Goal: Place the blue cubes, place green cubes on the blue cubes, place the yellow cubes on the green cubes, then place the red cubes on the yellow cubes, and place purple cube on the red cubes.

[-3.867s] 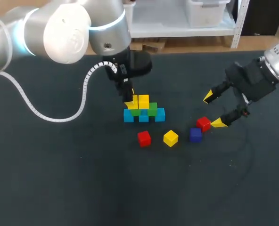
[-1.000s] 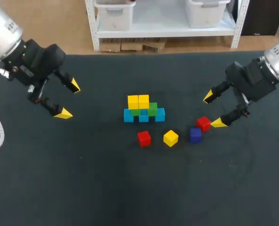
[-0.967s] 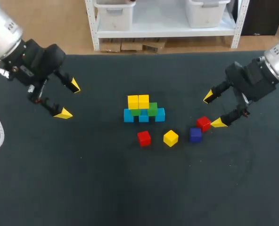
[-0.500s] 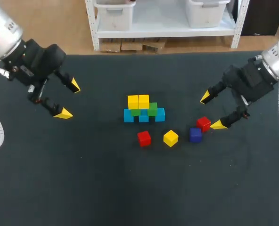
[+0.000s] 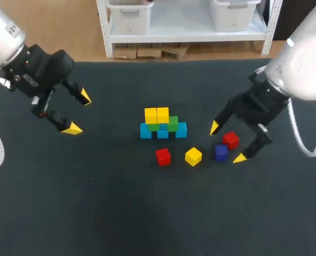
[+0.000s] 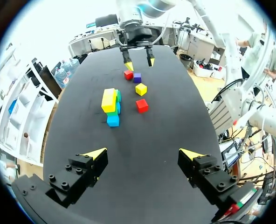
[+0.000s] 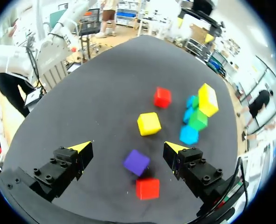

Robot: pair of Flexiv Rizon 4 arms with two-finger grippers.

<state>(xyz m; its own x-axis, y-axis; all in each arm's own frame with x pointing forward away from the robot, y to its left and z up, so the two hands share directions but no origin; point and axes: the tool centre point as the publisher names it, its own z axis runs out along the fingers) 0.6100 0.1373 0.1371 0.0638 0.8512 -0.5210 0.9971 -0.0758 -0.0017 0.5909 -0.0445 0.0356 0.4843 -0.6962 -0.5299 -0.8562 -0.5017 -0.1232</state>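
On the dark table (image 5: 120, 202), the right gripper (image 5: 227, 142) hangs open over the right red cube (image 5: 230, 140). It should centre on that cube before closing and avoid nudging the purple cube (image 5: 221, 152) beside it.

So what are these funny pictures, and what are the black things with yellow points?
They belong to a robot with two arms. Each arm ends in an end effector: two fingers with yellow tips. One picture looks down from above; the round ones come from cameras on the wrists. The left end effector and right end effector are open and hold nothing. On the black table, yellow cubes sit on green cubes on blue cubes. Loose nearby: two red cubes, a yellow cube and a purple cube.
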